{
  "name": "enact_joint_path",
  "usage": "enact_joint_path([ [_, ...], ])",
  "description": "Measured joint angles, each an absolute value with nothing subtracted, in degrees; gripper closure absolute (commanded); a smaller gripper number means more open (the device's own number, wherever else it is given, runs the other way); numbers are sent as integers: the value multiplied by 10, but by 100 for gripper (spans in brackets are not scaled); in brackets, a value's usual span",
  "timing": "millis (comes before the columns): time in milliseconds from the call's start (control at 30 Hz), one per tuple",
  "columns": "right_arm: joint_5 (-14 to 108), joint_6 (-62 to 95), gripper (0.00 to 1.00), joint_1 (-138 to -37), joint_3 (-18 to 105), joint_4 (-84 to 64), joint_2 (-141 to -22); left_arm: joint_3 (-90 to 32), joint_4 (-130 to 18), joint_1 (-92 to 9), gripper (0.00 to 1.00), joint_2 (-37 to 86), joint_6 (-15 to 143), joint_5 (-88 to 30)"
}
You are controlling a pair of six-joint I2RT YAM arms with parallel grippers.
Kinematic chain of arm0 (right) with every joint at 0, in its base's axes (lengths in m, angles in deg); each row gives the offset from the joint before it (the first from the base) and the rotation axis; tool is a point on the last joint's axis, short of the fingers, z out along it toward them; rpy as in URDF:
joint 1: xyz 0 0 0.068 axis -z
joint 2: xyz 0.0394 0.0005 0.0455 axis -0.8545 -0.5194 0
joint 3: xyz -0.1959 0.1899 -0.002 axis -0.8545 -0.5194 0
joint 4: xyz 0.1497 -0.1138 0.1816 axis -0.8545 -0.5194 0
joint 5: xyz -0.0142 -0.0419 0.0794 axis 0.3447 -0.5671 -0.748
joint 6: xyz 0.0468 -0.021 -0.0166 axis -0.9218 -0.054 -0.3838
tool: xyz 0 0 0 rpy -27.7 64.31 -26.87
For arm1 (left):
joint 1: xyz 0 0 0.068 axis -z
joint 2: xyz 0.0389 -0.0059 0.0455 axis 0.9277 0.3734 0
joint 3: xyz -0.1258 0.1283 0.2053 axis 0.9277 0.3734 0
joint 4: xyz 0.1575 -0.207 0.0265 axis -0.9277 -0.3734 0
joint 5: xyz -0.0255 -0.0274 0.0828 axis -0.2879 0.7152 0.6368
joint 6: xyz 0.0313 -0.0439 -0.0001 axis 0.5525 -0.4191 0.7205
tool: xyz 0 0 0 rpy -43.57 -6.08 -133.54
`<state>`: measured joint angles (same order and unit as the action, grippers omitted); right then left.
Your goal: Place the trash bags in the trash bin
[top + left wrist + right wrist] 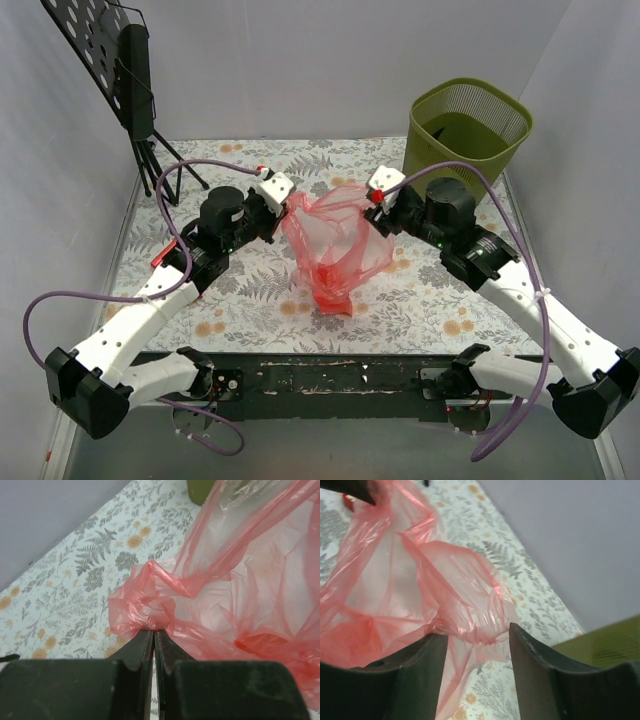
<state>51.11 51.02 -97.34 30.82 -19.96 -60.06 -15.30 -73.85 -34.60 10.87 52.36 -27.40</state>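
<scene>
Pinching the red trash bag (335, 245) tight in my left claw (153, 632) lol, right claw (476, 632) just hangs released, bag's edge loose between its jaws.

No lettering, brand, number or sign can be read in any of the three views. The bag (335, 240) and the bin (445, 150) show plain colour only, and the tabletop (250, 290) has only a leaf-and-flower print. The white wrist housings (275, 187) might bear small marks, but the top view is too coarse to tell.
</scene>
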Motion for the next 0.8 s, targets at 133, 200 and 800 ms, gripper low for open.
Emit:
enact_joint_path([
  [133,455,460,21,-974,310,-228,-660,-90,-729,-347,100,99,527,-244],
  [200,453,430,20,-973,319,-247,-707,-59,-742,-350,100,104,518,-222],
  [800,197,366,14,-876,253,-342,-699,-14,-810,-395,100,136,420,-187],
])
